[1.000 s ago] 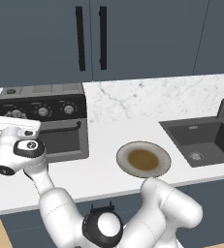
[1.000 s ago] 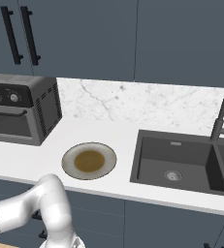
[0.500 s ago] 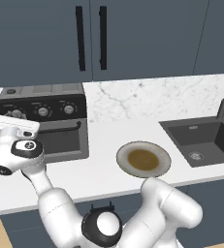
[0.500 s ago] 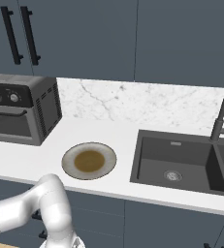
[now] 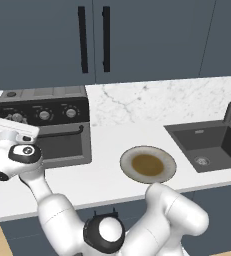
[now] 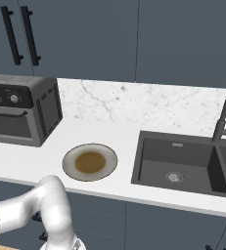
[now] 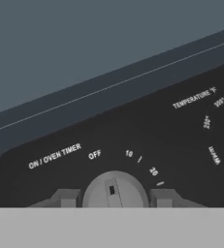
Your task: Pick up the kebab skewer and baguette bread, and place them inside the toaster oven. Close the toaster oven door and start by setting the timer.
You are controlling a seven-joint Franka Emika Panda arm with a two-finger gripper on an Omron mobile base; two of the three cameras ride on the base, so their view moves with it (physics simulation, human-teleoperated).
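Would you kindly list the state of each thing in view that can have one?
toaster oven door: closed, handle bar up against the front.
timer knob: sits between the two fingertips, pointer near OFF.
gripper: closed on the timer knob.
plate: bare, with no food on it.
sink: holds nothing.
upper cabinet doors: closed.

toaster oven [image 7: 147,140] panel: ON / OVEN TIMER, OFF, TEMPERATURE
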